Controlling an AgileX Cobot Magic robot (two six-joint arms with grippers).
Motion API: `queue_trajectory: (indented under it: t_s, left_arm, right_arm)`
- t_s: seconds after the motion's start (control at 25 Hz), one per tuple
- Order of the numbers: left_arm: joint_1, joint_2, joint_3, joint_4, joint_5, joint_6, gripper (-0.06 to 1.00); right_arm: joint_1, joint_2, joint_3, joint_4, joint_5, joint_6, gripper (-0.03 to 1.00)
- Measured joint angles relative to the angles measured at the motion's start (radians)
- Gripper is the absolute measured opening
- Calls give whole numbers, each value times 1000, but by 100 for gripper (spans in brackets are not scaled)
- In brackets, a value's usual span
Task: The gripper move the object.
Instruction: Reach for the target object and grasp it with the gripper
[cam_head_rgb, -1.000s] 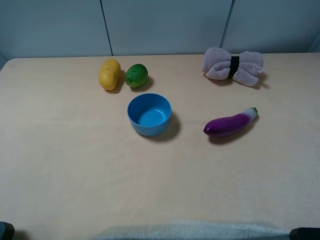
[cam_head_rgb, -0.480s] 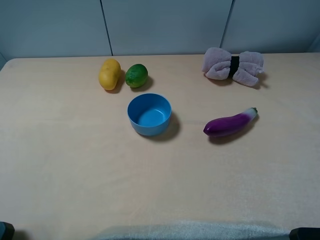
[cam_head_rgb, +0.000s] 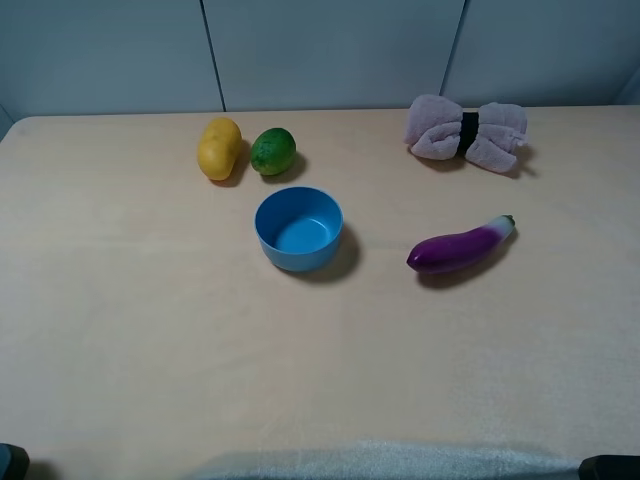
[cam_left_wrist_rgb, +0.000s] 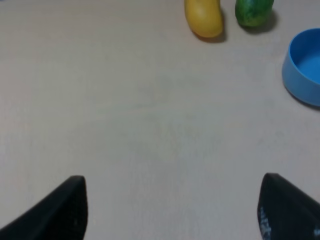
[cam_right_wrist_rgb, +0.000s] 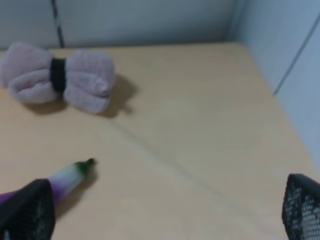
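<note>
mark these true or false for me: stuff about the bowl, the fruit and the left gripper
1. The blue bowl is empty. True.
2. The lime sits inside the bowl. False: it lies on the table beside the yellow fruit, apart from the bowl.
3. The left gripper is shut on the bowl. False: it is open, holds nothing and is clear of the bowl.
4. In the exterior high view the eggplant lies right of the bowl. True.

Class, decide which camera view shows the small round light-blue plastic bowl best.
Exterior high: the whole round light-blue plastic bowl shows, rim and inside. Left wrist cuts it off at the frame edge; right wrist misses it.
</note>
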Motion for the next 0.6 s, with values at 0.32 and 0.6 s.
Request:
queue_trajectory:
  t_s: [0.32,0.6]
  left_arm:
    - [0,0,0,0,0,0,77]
    - [0,0,0,0,0,0,77]
  right_arm:
    - [0,397,-92,193,-3,-1,69]
    - [0,590,-95,272,-73,-60,69]
